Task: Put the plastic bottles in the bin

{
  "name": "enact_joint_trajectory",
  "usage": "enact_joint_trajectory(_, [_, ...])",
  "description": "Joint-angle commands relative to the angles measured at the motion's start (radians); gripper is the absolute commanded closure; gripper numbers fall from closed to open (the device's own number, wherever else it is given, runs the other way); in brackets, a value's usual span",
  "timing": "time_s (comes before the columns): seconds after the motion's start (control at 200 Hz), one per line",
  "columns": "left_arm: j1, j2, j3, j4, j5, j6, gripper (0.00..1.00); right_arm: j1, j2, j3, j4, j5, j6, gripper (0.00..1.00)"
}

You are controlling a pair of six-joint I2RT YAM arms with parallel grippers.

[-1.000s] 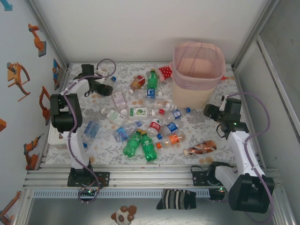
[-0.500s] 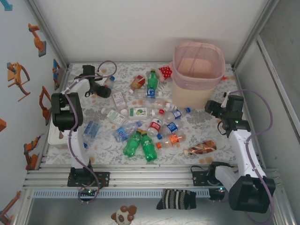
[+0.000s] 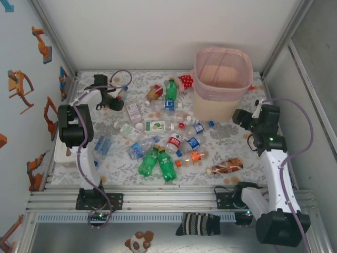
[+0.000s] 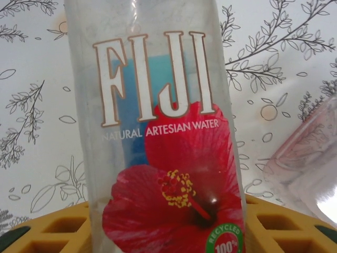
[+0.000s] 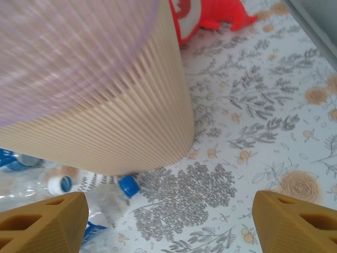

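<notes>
A clear Fiji bottle (image 4: 158, 132) with a red flower label stands between the yellow fingers of my left gripper (image 4: 166, 226), which press its two sides. From above, that gripper (image 3: 116, 97) and the bottle (image 3: 122, 90) are at the table's far left. Several more plastic bottles (image 3: 168, 138) lie scattered mid-table, among them two green ones (image 3: 158, 163) and a brown one (image 3: 225, 166). The pink mesh bin (image 3: 216, 105) stands at the back right. My right gripper (image 3: 240, 118) hangs open just right of the bin (image 5: 105, 105), with nothing between its fingers (image 5: 42, 224).
A red white-dotted soft item (image 3: 185, 80) lies behind the bin's left side. A blue-capped clear bottle (image 5: 113, 197) lies at the bin's foot near my right gripper. A white tray (image 3: 60, 155) sits at the left edge. Side walls hem the table closely.
The left jaws have narrowed onto the Fiji bottle. The right arm has risen a little, beside the bin.
</notes>
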Motion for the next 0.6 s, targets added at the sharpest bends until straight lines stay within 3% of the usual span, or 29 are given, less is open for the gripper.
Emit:
enact_joint_trajectory(0.0, [0.009, -0.118, -0.029, 0.045, 0.052, -0.058, 0.5, -0.004, -0.042, 0.066, -0.041, -0.068, 0.003, 0.2])
enact_joint_trajectory(0.28, [0.044, -0.368, -0.176, 0.208, 0.239, -0.243, 0.53, -0.004, -0.096, 0.138, -0.002, -0.311, 0.01, 0.2])
enact_joint_trajectory(0.596, [0.016, -0.653, -0.361, 0.476, 0.553, -0.463, 0.55, 0.033, -0.087, 0.171, 0.298, -0.639, 0.125, 0.24])
